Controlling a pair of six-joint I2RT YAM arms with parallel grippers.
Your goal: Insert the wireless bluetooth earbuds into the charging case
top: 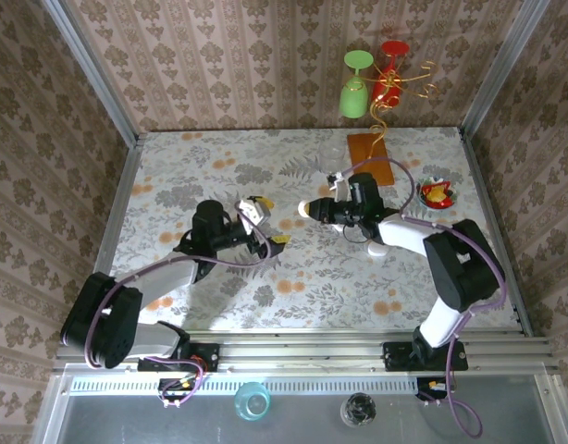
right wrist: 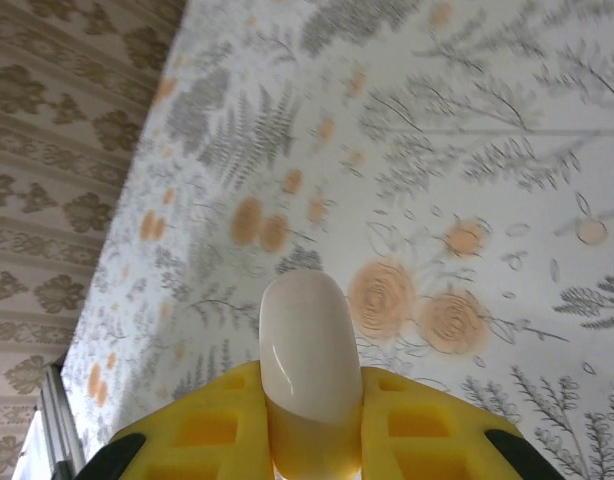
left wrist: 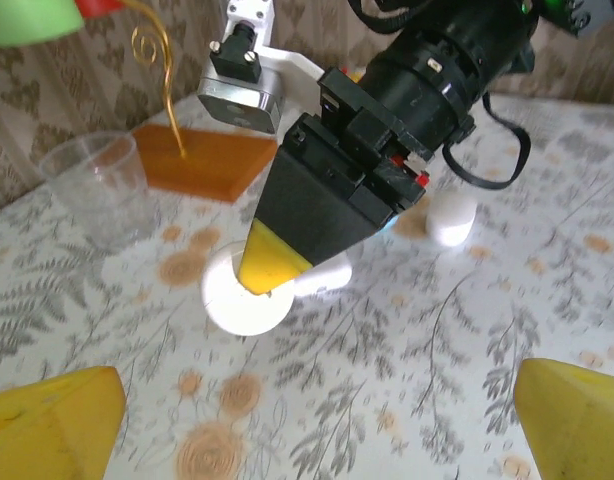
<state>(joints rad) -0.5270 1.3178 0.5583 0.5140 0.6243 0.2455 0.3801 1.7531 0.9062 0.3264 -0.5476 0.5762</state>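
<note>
The white charging case point(right wrist: 305, 340) is a smooth pebble pinched between the yellow pads of my right gripper point(right wrist: 309, 405), which is shut on it a little above the table. In the left wrist view the case point(left wrist: 237, 305) shows a round white face under the right gripper's yellow fingertip point(left wrist: 267, 262). My left gripper point(left wrist: 317, 430) hangs just in front of it, wide open, with bare tablecloth between its yellow fingers point(left wrist: 57, 420). From above, the left gripper point(top: 267, 220) and right gripper point(top: 307, 210) face each other at mid-table. The earbuds are hidden.
A small white object point(left wrist: 452, 218) lies on the cloth under the right arm. A clear plastic cup point(left wrist: 97, 185) and an orange board point(left wrist: 212, 160) with a gold wire stand sit at the back. A small bowl point(top: 438, 194) is at the right.
</note>
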